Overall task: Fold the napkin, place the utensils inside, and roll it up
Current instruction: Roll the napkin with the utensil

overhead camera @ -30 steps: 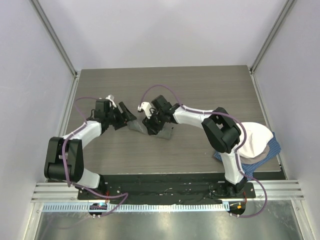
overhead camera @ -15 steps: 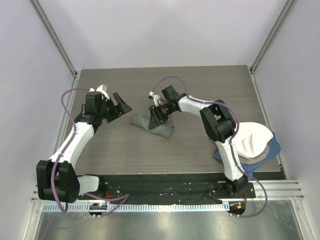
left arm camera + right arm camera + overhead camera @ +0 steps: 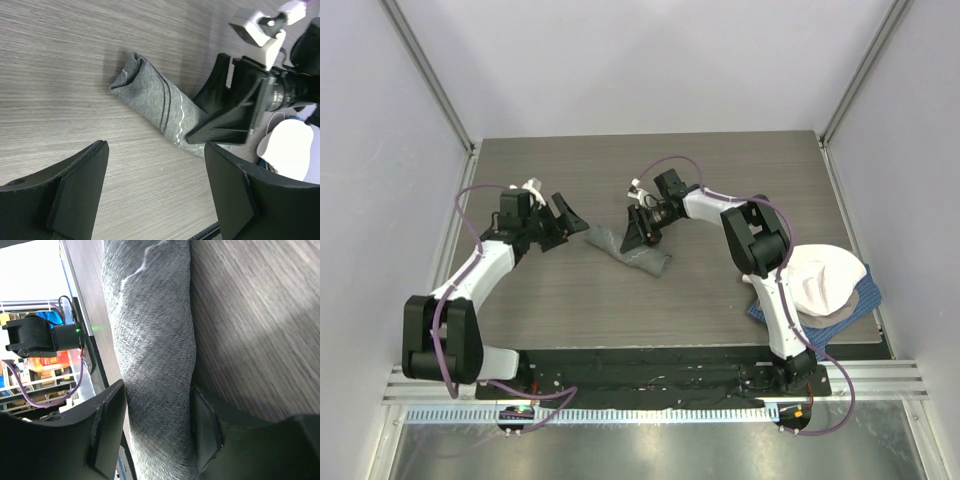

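Observation:
The napkin (image 3: 630,250) lies on the table's middle as a tight grey-green roll, slanting from upper left to lower right. It also shows in the left wrist view (image 3: 150,100) and the right wrist view (image 3: 155,340). My right gripper (image 3: 642,228) straddles the roll near its middle, and both pads press its sides (image 3: 157,387). My left gripper (image 3: 570,218) is open and empty, just left of the roll's left end and apart from it (image 3: 156,147). No fork is visible.
A cream-white cloth (image 3: 825,280) lies on a blue checked cloth (image 3: 790,318) at the table's right near edge, beside the right arm's base. The white cloth also shows in the left wrist view (image 3: 287,150). Side walls flank the table.
The left gripper has risen a little. The right gripper has mainly turned. The napkin has barely changed shape.

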`<state>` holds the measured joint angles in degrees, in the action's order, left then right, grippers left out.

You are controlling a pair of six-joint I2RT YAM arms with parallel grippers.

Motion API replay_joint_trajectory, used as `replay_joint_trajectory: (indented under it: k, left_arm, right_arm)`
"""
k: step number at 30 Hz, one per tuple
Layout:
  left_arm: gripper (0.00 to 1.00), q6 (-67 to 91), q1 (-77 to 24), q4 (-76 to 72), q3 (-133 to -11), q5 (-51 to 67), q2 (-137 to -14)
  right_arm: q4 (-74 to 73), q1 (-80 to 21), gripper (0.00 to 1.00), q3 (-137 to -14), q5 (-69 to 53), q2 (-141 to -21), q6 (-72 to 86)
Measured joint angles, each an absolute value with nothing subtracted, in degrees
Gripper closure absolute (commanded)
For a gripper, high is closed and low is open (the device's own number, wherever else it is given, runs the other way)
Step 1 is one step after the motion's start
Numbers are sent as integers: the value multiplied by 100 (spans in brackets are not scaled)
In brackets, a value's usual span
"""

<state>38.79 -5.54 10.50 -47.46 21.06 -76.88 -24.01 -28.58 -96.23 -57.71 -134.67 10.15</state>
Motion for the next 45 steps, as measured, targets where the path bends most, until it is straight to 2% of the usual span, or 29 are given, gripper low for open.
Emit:
replay_joint_trajectory:
  k: [4,9,14,15,21,29,31,34,38,45]
  left_arm:
    - [19,3927,-554,884,-4740,2117,-7885]
    - [23,4005,-639,373,-4744,2095,-8197]
    - [23,4010,-873,75,-4842,2095,-9011]
    - [23,4010,-895,78,-4840,2095,-9087]
    - [17,4021,-915,34,-4840,1879,-9000]
    - [9,3896,-803,672,-5183,1352,-8335]
    - [9,3828,-578,921,-5356,1334,-7940]
    - [0,3669,27,1313,-5616,1402,-7190]
    - [0,3096,869,1979,-6018,1369,-6254]
    - [0,2158,943,2541,-6064,1719,-5325]
  right_arm:
    - [-2405,-2849,36,-9625,-5776,-13461,1114]
    - [-2416,-2849,34,-9625,-5669,-13410,1142]
    - [-2416,-2838,24,-9618,-5542,-13321,1140]
    - [-2412,-2838,18,-9598,-5461,-13268,1111]
    - [-2381,-2805,8,-9526,-4781,-12954,869]
    - [-2099,-2488,5,-9227,-3728,-12529,663]
    - [-1894,-2359,5,-8796,-3295,-12110,683]
    - [-1601,-2158,5,-8038,-2644,-11246,740]
    - [-1063,-2029,5,-6722,-1389,-9247,880]
    - [-272,-2058,4,-4727,355,-6309,1184]
